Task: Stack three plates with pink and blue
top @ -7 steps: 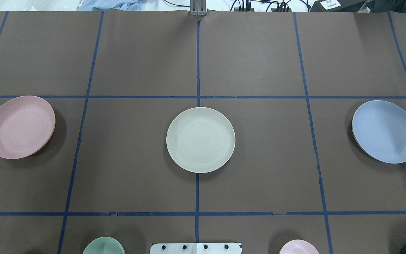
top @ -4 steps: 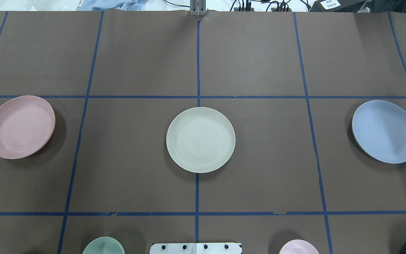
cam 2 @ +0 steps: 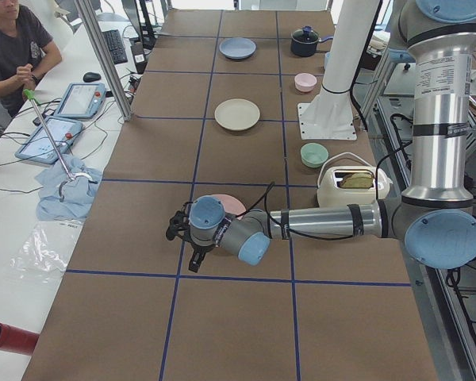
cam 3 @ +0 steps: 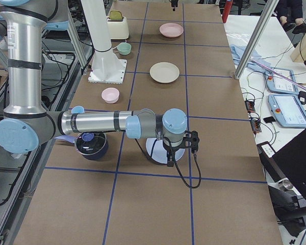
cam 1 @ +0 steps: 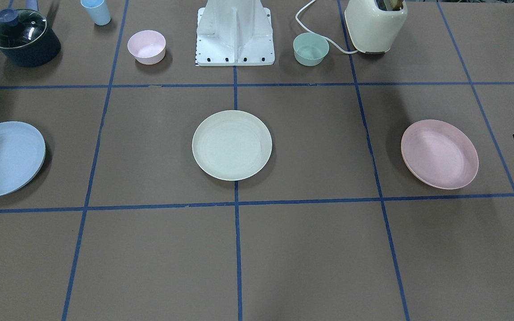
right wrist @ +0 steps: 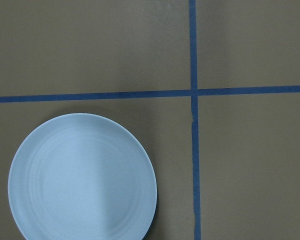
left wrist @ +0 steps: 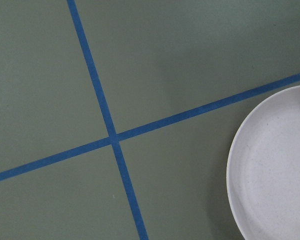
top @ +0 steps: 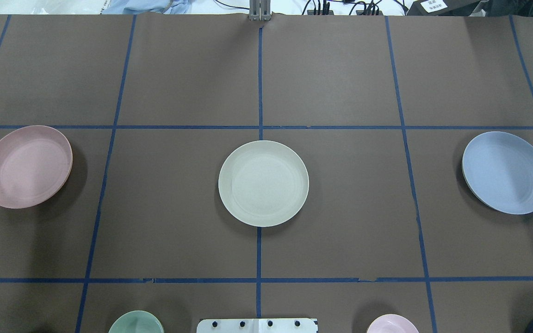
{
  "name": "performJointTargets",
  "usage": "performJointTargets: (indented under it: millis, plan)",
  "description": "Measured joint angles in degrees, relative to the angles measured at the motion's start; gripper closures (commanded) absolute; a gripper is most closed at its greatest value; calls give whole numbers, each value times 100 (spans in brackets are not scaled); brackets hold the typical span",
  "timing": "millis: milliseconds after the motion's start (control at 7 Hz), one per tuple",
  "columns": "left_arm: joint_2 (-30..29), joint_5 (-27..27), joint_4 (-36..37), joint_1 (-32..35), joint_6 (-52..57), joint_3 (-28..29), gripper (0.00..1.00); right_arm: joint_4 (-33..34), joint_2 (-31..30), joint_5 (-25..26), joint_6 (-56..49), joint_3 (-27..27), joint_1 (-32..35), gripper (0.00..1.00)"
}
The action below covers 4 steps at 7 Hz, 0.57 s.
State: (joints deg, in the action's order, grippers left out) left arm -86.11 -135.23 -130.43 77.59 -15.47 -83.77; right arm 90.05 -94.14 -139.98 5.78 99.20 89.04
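Plastic plates, matte and round, three in all, one of each colour: cream-white plate at the middle of the table, pale pink plate far out toward the robot's left end, light blue plate far out toward its right end. All three flat on the brown cover, in one row, well apart, none stacked, none in a claw. Small bowls, two: small pink bowl and small green bowl, one on either side of the white base mount. Along that same edge, one dark pot with a glass lid, one pale blue cup, one cream toaster. Blue tape lines in a grid across the cover. Arms, two. Left arm: silver column upright, forearm level and low over the table, wrist turned down, left gripper pointing at the cover beside the pale pink plate and hiding part of its rim in the side view. Right arm: much the same shape mirrored, forearm level, right gripper pointing down close to the light blue plate. Both claws seen only from the table ends, each wide open. Through the left wrist camera, a slice of plate at the lower right and a tape crossing at centre; through the right wrist camera, the light blue plate at the lower left.
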Motion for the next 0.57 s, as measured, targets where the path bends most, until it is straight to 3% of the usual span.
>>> performJointTargets:
  millis: [571]
  plan:
    - [72, 55, -1246, -885, -2156, 184, 1, -252, -20, -49, 13, -2, -1, 0]
